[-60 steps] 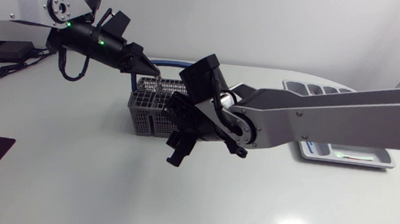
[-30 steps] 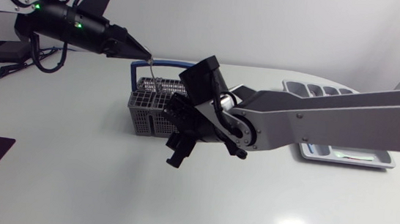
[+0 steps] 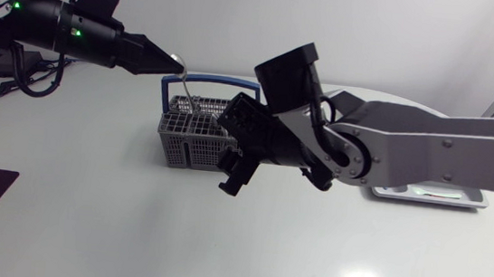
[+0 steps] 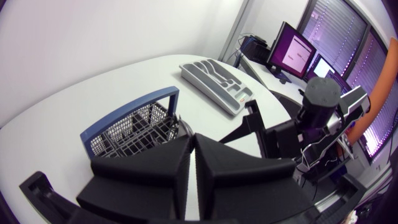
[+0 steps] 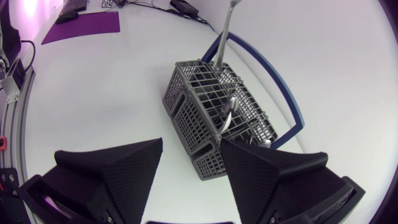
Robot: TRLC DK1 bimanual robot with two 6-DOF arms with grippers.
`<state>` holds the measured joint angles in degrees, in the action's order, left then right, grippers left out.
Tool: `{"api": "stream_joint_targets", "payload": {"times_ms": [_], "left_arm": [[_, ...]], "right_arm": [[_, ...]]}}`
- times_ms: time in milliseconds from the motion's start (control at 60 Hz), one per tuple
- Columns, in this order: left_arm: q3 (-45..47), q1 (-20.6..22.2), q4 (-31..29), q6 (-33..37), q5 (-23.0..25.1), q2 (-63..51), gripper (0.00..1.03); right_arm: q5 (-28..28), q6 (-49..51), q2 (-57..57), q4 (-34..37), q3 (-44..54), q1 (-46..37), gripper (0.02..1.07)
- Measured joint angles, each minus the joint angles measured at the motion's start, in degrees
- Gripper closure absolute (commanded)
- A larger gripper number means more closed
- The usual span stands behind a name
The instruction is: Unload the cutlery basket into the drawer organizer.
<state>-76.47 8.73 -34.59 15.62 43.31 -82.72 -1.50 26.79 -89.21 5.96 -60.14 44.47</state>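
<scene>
Mostly, organizer (image 3: 425, 195) behind right arm (image 3: 446, 149); left jaws pinch utensil (image 5: 226, 31), right jaws wide

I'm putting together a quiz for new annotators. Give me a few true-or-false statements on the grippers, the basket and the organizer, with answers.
1. The left gripper is shut on a metal utensil that sticks up out of the cutlery basket. True.
2. The right gripper grips a spoon. False: its fingers are open and empty, close to the basket.
3. The basket lies tipped on its side. False: it stands upright.
4. The basket's handle is blue. True.
5. The drawer organizer touches the basket. False: bare table lies between them.
</scene>
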Motion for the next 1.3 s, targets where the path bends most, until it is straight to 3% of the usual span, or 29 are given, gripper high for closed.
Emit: {"api": "stream_joint_targets", "payload": {"times_ms": [267,450,750,917,1300], "left_arm": [[1.03,5.05,-4.96,8.50,-0.09,1.70,0.98],[3.72,11.02,-5.70,13.73,-0.66,2.23,0.98],[5.77,18.40,-5.88,20.24,-0.66,2.64,0.97],[7.13,20.87,-5.95,22.43,2.54,2.84,0.97],[7.21,27.91,-12.76,31.93,4.74,0.39,0.98]], "right_arm": [[3.50,0.04,5.29,0.48,3.28,-2.62,0.28],[7.15,0.55,9.09,3.28,4.90,-5.35,0.09],[17.53,4.50,15.82,7.96,10.51,-11.10,0.09],[23.47,8.15,19.91,10.51,13.70,-13.20,0.09],[32.22,14.73,22.29,13.44,17.42,-13.49,0.11]]}}
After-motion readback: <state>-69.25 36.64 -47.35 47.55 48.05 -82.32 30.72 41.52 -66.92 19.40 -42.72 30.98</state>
